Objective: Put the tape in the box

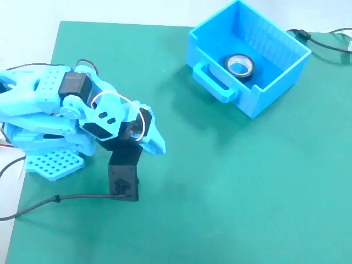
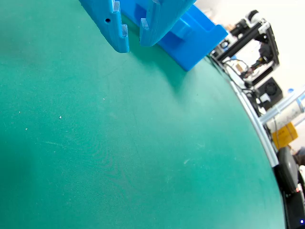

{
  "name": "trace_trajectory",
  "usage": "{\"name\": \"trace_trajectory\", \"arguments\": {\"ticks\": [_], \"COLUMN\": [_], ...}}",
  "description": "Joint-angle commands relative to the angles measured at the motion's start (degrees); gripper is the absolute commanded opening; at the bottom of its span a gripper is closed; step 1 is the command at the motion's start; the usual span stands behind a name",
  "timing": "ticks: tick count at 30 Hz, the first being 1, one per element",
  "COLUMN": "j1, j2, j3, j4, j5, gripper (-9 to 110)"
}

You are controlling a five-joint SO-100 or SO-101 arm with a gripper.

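Note:
The black tape roll (image 1: 242,77) with a whitish core lies flat inside the bright blue box (image 1: 275,82) at the back right of the green mat. The box's handle loop (image 1: 213,78) faces the arm. My gripper (image 1: 160,147) is folded back low over the mat at the left, far from the box, with its jaws together and nothing between them. In the wrist view the light-blue fingertips (image 2: 120,44) hang at the top edge, with the box (image 2: 195,40) just behind them. The tape is hidden in that view.
The arm's base (image 1: 52,162) sits at the mat's left edge. The black block (image 1: 123,179) with a cable is the wrist camera on the gripper. A black cable (image 1: 322,43) runs behind the box. In the wrist view, equipment (image 2: 257,43) stands beyond the mat's right edge.

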Motion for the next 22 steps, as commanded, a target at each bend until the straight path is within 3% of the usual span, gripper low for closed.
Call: {"name": "trace_trajectory", "arguments": {"ticks": [1, 22], "j1": [1.14, 0.44], "j2": [0.70, 0.70], "j3": [0.18, 0.09], "j4": [-0.18, 0.26], "j5": [0.18, 0.79], "gripper": [0, 0]}}
